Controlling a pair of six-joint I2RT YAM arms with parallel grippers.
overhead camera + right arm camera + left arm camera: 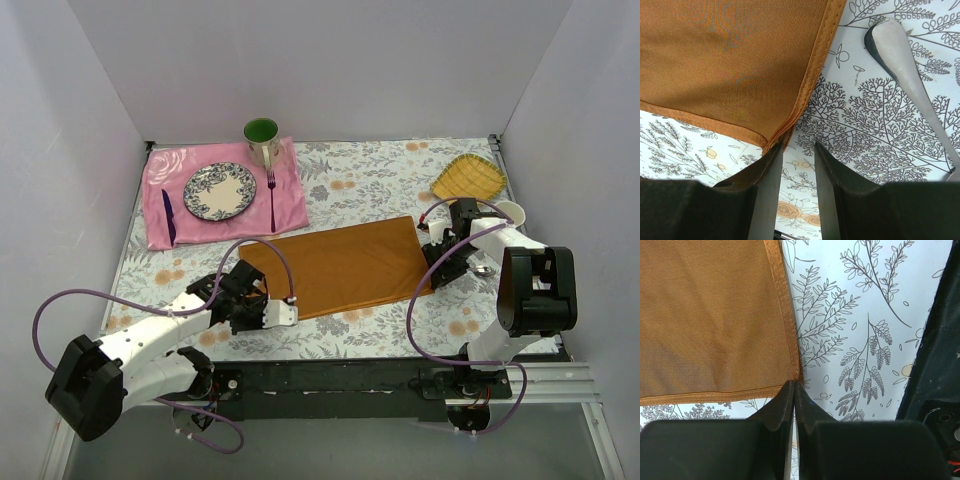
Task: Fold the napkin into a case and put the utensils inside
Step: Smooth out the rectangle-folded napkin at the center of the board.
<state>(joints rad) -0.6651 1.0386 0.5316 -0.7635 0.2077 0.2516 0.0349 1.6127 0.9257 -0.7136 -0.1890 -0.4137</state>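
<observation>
Since the left gripper (pixel 794 386) shows its jaws pressed together with no gap, and the hemmed near-left corner of the napkin (pixel 345 265) runs straight into that seam, entry reads: closed on the corner. The pinch looks very shallow.

Right gripper (pixel 795 147): jaws parted, a clear gap between them, nothing held. The napkin's near-right corner sits just at the tip of one finger, beside the gap rather than inside it, as far as the wrist view shows.

Napkin: lies flat and folded over on the floral table covering (pixel 380 170), mid-table. Its long axis runs left to right between the two arms, with the right end angled a little further from the bases. Each arm is at its own near corner, so the near long edge spans from claw to claw.

Spoon (pixel 900 55): on the covering just beside the right gripper, off the cloth, on the side away from the napkin.

Judgement: napkin already folded over into a long double strip. The coming move likely turns on straightening the near corners. The right claw probably has to get the corner between its jaws first, or the edge will lie unevenly.
</observation>
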